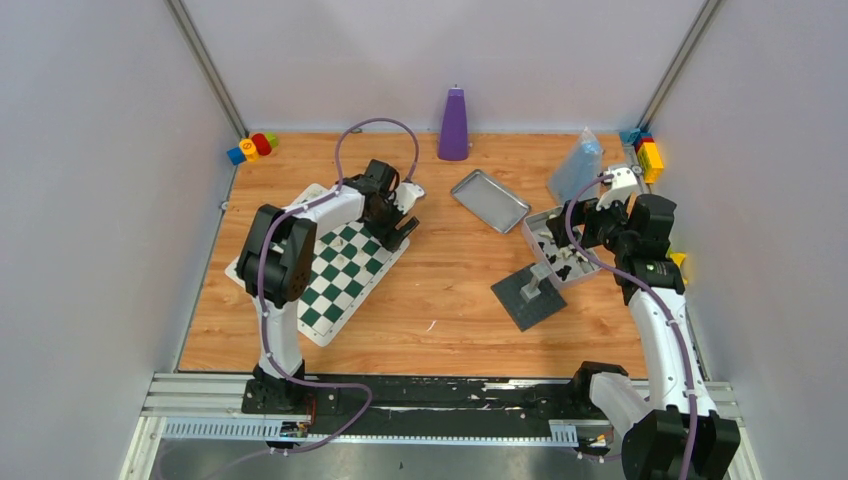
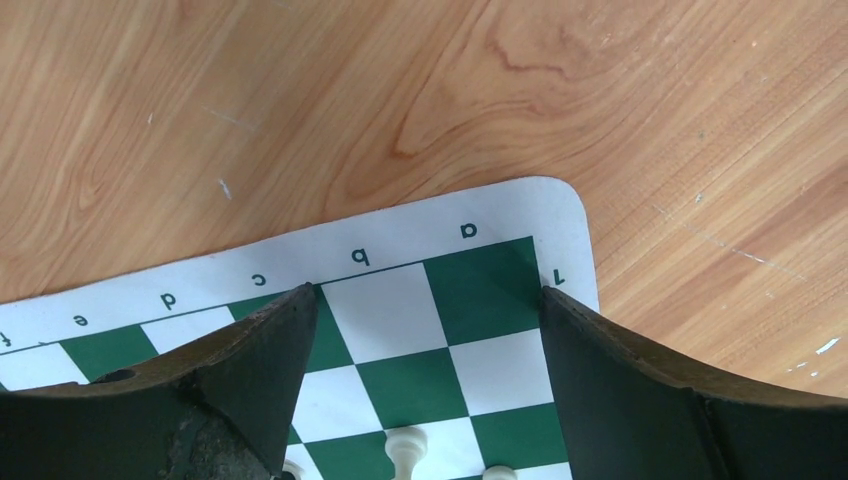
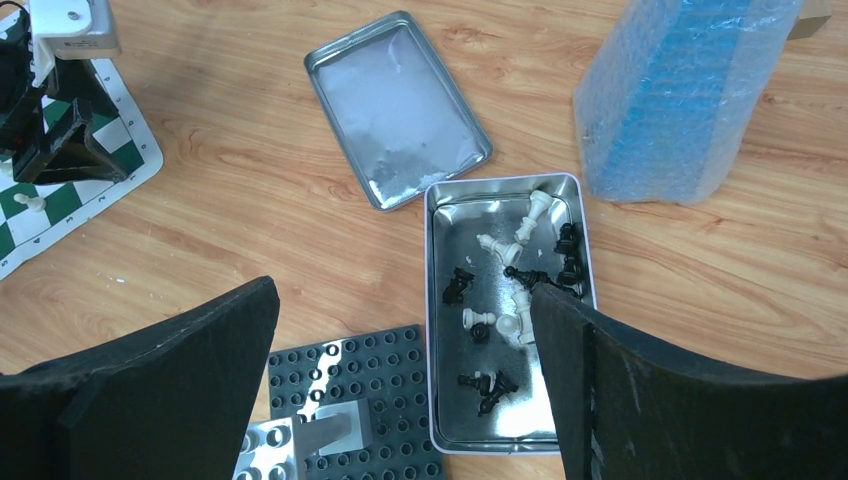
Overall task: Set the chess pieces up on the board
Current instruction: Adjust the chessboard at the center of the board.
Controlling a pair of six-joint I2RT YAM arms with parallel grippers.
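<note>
Early stage. The left claw point(image 2: 428, 292), wide open and empty, is down on the board point(image 2: 480, 290) at corner a1, near a few white pieces point(image 2: 405, 445). The right claw point(image 3: 405, 290), also wide open and empty, hangs above the tin point(image 3: 520, 410), where most chess pieces point(image 3: 497, 246) lie loose.

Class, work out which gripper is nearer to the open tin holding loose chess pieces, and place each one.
Right. The right gripper hangs over the tin, while the left gripper is across the table, down on a corner of the board.
</note>
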